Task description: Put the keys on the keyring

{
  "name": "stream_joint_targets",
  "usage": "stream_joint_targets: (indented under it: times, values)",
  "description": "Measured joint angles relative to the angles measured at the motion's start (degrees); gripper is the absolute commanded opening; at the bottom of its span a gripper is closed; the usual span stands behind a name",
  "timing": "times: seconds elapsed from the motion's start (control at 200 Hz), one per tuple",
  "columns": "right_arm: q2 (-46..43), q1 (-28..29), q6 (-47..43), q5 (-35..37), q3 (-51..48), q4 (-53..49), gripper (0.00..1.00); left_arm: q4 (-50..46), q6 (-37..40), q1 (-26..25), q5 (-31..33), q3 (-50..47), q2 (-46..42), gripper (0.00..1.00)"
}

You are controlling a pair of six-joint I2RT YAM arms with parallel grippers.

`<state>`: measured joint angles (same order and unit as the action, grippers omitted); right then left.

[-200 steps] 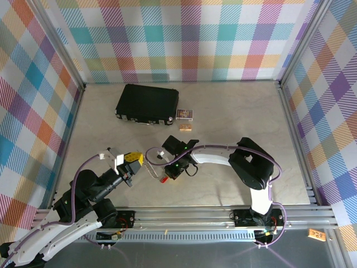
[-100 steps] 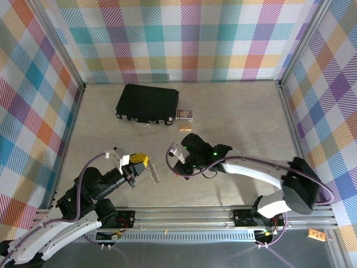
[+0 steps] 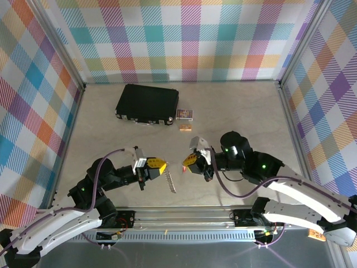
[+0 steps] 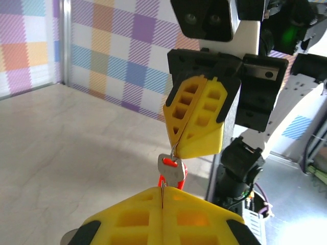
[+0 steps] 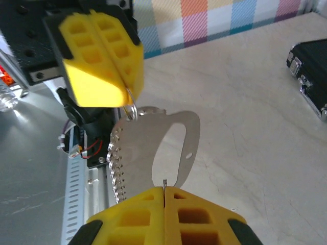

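As the right wrist camera looks forward, the right pincer (image 5: 164, 204) is pressed together on the thin wire loop of the keys (image 5: 168, 138). The keyring shows as a thin, flat, polished plate with a long looped slot, and a toothed edge (image 5: 116, 168) runs down one side. Opposite, the left pincer (image 5: 127, 94) is also closed, and appears to nip the keyring (image 5: 133, 109) by its small grey wire loop at the plate's top. Metal like this should be light, stiff and slippery, so a firm nip on the flat faces near an edge looks the safest hold.

From the left wrist, the left pincer's ribbed yellow plastic tips meet with a thin metal edge in their seam. Just beyond hangs the keys' red plastic tag, under the right pincer's tip. The tag should be light and rigid, but its fine loop would twist easily.

From above, both pincers meet in mid-air over the pale marbled tabletop (image 3: 240, 111), with the red tag between them and the plate dangling below.
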<state>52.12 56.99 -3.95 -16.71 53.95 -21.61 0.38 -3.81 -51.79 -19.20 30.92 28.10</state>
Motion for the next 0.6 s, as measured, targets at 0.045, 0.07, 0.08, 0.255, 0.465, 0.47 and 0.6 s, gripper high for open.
stream_joint_targets:
  times: [0.045,0.07,0.08,0.255,0.465,0.47,0.6]
  values:
    - [-0.6,0.0,0.0,-0.5,0.3,-0.6,0.0,0.9,0.2,0.0,-1.4,0.4,0.9,0.0]
    - [-0.9,0.0,0.0,-0.8,0.5,-0.9,0.0,1.4,0.2,0.0,-2.0,0.5,1.4,0.0]
    - [-1.0,0.0,0.0,-0.9,0.5,-1.0,0.0,1.7,0.2,0.0,-2.3,0.6,1.6,0.0]
    - [-2.3,0.0,0.1,-2.7,0.8,-2.3,0.0,4.5,0.2,0.0,-5.7,1.3,4.3,0.0]
    - [-2.7,0.0,0.1,-4.1,0.8,-2.5,0.0,6.1,0.2,0.0,-8.1,3.0,7.2,0.0]
    - [-2.7,0.0,0.1,-4.2,0.8,-2.6,0.0,6.1,0.2,0.0,-8.2,3.0,7.3,0.0]
    - [-2.7,0.0,0.1,-4.9,0.8,-2.5,0.0,6.6,0.2,0.0,-9.2,3.4,8.7,0.0]
